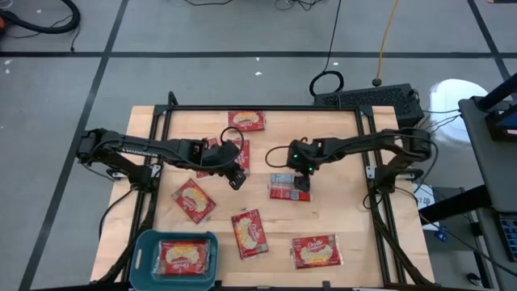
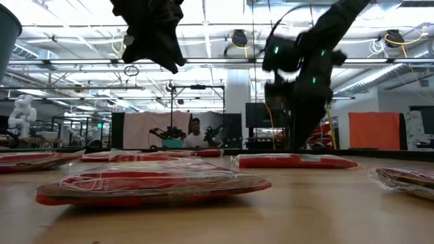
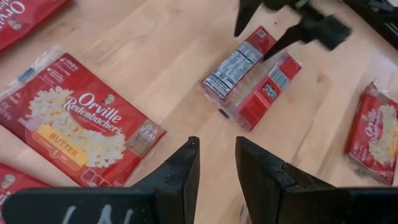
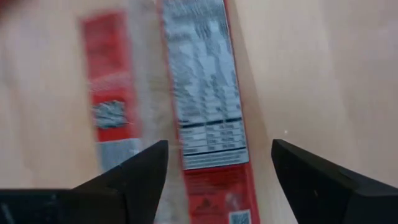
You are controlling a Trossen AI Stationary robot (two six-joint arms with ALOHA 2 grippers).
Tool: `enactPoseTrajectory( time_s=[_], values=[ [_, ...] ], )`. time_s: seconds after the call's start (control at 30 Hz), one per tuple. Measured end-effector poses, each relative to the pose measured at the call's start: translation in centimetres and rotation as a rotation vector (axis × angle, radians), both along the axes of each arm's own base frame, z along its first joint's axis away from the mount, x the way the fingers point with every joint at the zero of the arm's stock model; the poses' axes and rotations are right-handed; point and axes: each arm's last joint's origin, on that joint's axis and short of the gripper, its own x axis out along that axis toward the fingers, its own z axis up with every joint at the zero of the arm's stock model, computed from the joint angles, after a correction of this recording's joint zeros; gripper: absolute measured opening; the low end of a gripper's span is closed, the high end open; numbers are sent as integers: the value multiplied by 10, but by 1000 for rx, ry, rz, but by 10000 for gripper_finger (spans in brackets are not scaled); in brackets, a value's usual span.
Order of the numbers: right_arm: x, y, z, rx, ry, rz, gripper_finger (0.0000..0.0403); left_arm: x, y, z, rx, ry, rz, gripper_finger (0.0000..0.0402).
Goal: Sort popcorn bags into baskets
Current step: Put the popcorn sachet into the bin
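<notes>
High view: pale wooden tabletop (image 1: 339, 222) with flat red plastic popcorn packets scattered across it and a teal-blue rectangular plastic basket (image 1: 141, 257) at the near left corner. Inside that basket, one red packet (image 1: 182, 257) lying flat, picture side up. Loose on the wood: one packet near the far edge (image 1: 246, 121), two partly hidden under the left arm (image 1: 240, 158), one tilted just beyond the basket (image 1: 193, 200), one in the middle foreground (image 1: 250, 234), one toward the near right (image 1: 316, 251). At the table's centre, a packet turned label side up (image 1: 283, 185), blue-white nutrition panel showing.

Right gripper (image 1: 301, 185) low over one end of that label-up packet; in the right wrist view, dark fingers (image 4: 134, 177) spread wide to either side of the red strip with the nutrition label (image 4: 205, 109), nothing clamped between them. Contact with the packet not discernible.

Left gripper (image 1: 236, 179) hanging above bare wood, near the centre packet but apart from it; in the left wrist view, fingers (image 3: 186, 174) parted by a narrow gap, empty, with the label-up packet (image 3: 249, 78) and a butter-flavour packet (image 3: 78, 124) below and beyond.

Low view: a person (image 2: 195, 135) seated far back in the room.
</notes>
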Motion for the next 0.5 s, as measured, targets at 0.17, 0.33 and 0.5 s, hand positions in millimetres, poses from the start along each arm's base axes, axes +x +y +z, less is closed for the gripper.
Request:
enactPoseTrajectory(
  time_s=[0.17, 0.33, 0.5],
  values=[
    [9, 3, -22, 54, -7, 118, 279, 0, -8, 0, -6, -1, -24, 106],
    [14, 6, -30, 10, -24, 181, 257, -1, -15, 0, -7, 2, -48, 106],
    [15, 4, -29, -54, -21, 169, 188, -2, -19, 0, 9, 7, -66, 106]
  ],
)
